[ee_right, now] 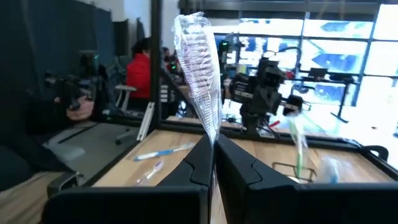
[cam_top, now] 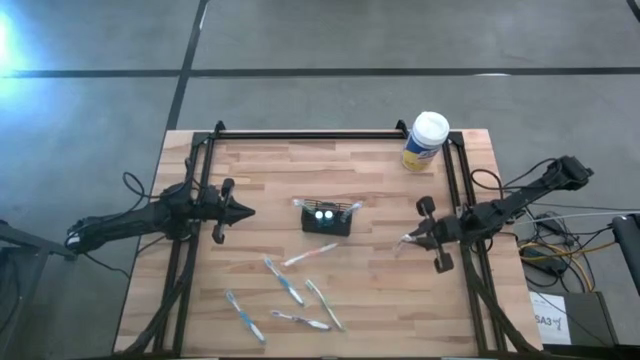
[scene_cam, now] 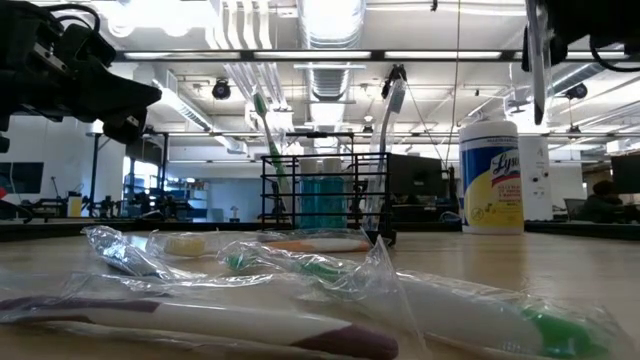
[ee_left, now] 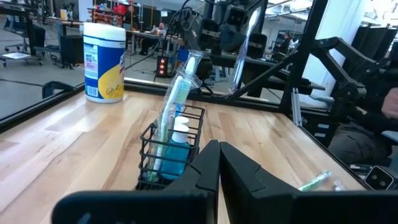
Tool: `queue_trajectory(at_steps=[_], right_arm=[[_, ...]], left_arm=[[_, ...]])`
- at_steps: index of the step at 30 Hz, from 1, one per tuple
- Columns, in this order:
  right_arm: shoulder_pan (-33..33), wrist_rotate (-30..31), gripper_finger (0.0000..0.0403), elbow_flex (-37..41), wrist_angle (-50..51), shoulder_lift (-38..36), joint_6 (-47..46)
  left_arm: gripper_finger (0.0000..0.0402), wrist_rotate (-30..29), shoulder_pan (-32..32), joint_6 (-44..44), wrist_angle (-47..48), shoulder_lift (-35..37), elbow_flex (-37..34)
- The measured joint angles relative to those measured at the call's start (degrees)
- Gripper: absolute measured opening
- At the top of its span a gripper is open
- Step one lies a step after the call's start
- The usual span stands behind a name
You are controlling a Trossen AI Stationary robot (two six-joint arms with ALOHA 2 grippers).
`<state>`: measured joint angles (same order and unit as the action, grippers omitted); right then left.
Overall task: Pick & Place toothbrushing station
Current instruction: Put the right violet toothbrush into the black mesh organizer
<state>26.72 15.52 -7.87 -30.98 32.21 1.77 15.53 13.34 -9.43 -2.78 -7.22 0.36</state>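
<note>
The toothbrushing station, a small black mesh holder box, stands on the table's middle with wrapped toothbrushes upright in it; it also shows in the low view and the left wrist view. My left gripper is shut and empty, to the left of the box, pointing at it. My right gripper is to the right of the box, shut on a clear-wrapped toothbrush. Several wrapped toothbrushes lie flat on the table nearer the front edge. My right gripper pinches the wrapped toothbrush between its two fingers, on the wrapper near one end. The fingers lie across it, coming from the table's right side. The toothbrush stands out roughly square to the fingers, lifted clear of the table.
A white-lidded, yellow-labelled round canister stands at the far right corner. A black frame rail runs around the table's edges. Bare wood lies between the box and each gripper. People sit in the room beyond the table.
</note>
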Motion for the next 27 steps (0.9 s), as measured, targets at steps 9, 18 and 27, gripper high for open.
queue_trajectory(at_steps=[9, 18, 27], right_arm=[[-0.02, 1.18, 0.0011, 3.97, -0.01, -3.45, -1.41], [-0.12, 12.24, 0.0011, 1.97, 0.73, -4.21, -5.8], [-0.28, 12.98, 0.0011, -17.53, 4.14, 14.04, 2.1]], left_arm=[[0.001, 0.0, 0.0, -1.75, -0.01, 0.0, -0.02], [0.0011, -0.04, 0.0, -2.95, -0.1, 0.0, -0.02], [0.0011, -0.22, 0.0, -2.69, -0.12, -0.07, -0.02]])
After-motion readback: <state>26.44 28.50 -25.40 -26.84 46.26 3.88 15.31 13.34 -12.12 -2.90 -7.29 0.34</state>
